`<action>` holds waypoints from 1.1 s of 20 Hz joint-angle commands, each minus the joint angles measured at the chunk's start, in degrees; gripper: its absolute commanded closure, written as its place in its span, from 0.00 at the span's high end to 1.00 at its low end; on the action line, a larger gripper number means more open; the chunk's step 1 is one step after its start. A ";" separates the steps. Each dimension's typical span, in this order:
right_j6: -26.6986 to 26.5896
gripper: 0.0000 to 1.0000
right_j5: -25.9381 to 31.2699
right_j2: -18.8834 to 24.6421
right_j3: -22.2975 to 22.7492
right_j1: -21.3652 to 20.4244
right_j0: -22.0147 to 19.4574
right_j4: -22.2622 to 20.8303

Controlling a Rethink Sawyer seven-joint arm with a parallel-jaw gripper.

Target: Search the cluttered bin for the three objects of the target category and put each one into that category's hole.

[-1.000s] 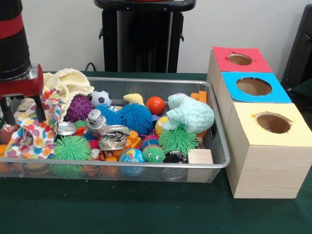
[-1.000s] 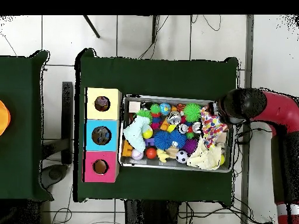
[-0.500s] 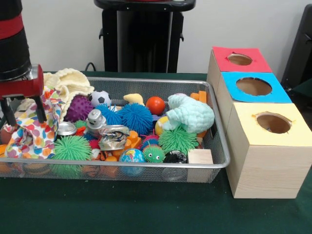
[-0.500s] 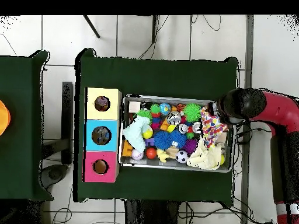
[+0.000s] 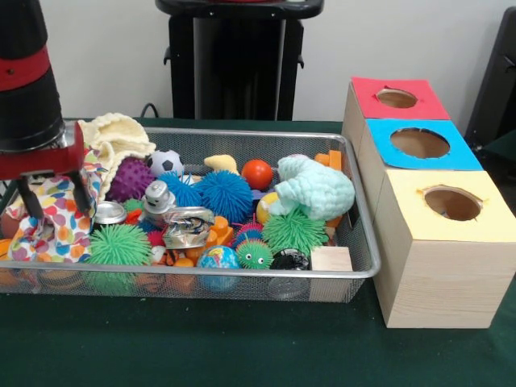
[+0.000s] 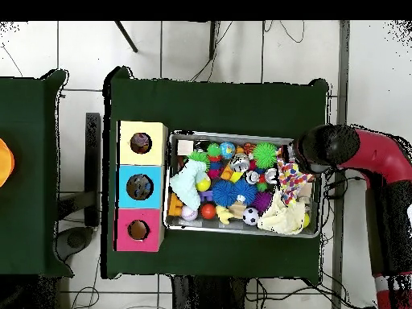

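My gripper hangs open over the left end of the wire bin, its two black fingers straddling a colourful spotted cloth. A cream knitted cloth lies just behind it, and a mint knitted cloth sits at the bin's right end. Spiky balls in green, blue and purple, a crushed can and a small silver can fill the middle. In the overhead view the red arm covers the bin's right end and hides the fingers.
Three wooden boxes stand right of the bin, with a red hole, a blue hole and a yellow hole. A wooden block, a globe ball, a soccer ball and a red ball also lie in the bin.
The gripper has shifted a little to the right in the front view and slightly lower, further over the spotted cloth. Nothing in the bin has moved.
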 commanded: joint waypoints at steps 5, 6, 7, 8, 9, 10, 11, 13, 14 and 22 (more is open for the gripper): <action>-21.70 1.00 -2.36 2.32 -0.97 5.73 -0.46 -5.35; -21.82 1.00 -2.64 2.32 -0.88 5.86 -0.58 -5.66; -21.99 1.00 -2.69 2.37 -1.08 6.15 -0.61 -5.88; -22.15 1.00 -2.74 2.43 -1.28 6.44 -0.64 -6.09; -22.32 1.00 -2.59 2.50 -1.52 6.63 -0.68 -6.22; -22.53 1.00 -2.12 2.64 -1.80 6.46 -0.55 -6.21; -22.67 1.00 -1.78 2.69 -1.89 6.30 -0.56 -6.19; -22.97 1.00 -0.85 2.80 -1.96 5.65 -0.46 -6.00; -23.10 1.00 -0.32 2.73 -1.85 5.12 -0.47 -5.90; -22.91 1.00 6.01 2.71 -1.44 -0.80 1.13 -3.16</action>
